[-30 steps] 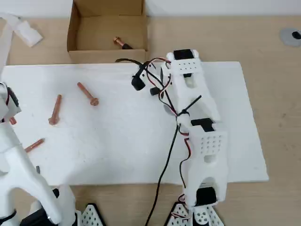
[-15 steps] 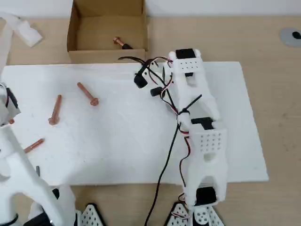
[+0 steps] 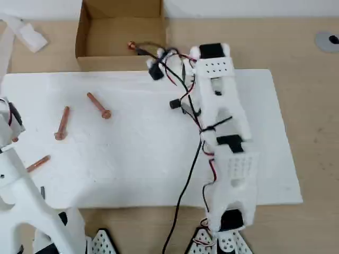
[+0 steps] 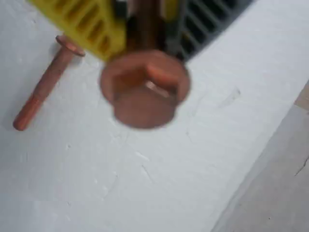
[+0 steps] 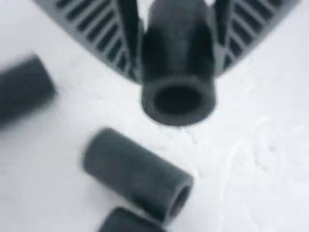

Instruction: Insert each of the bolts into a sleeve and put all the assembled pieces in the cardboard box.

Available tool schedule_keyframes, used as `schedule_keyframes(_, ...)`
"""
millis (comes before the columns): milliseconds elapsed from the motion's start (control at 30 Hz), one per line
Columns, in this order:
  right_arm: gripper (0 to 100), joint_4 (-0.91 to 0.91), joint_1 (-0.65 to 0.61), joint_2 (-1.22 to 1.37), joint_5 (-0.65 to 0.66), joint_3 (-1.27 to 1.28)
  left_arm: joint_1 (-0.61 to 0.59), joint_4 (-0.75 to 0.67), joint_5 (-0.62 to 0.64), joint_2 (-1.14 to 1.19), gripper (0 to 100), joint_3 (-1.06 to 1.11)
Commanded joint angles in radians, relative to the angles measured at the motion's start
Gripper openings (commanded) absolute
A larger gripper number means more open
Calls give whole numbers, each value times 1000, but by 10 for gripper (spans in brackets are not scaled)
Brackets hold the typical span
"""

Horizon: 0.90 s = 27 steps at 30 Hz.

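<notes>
Left jaws are closed on a copper-coloured metal bolt with a hex flange head (image 4: pixel 145 89). Its shank is clamped between the yellow jaw and the grey one, head sticking out past the tips. A second copper bolt (image 4: pixel 46 89) lies flat on the white foam mat (image 4: pixel 145 183) just beside these jaws, apart from them.

Right jaws are clamped round a dark grey cylindrical sleeve (image 5: pixel 178 92), open bore facing out from the tips. A loose grey sleeve (image 5: pixel 135 174) lies on the mat near those tips, apart from the held one. Another grey sleeve (image 5: pixel 24 89) lies farther to one side.

The open brown cardboard box (image 3: pixel 82 37) sits on the wooden desk (image 3: pixel 307 79) beyond the jaw end of the right arm (image 3: pixel 233 164), with one boxed copper bolt (image 3: pixel 132 46) inside.
</notes>
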Motion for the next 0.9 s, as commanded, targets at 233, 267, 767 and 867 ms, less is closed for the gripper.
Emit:
schedule_keyframes(233, 9, 18, -251, -599, -110, 122, 12, -15, 18, -28, 10, -12)
schedule_keyframes(267, 9, 3, -262, -645, -133, 122, 12, -17, 32, -28, 10, -12)
schedule_keyframes(767, 9, -135, -271, -1208, -489, 532, 344, -15, 112, -130, 10, -9)
schedule_keyframes(867, 9, -273, -271, -1366, -489, 791, 446, -61, 112, -200, 9, -11)
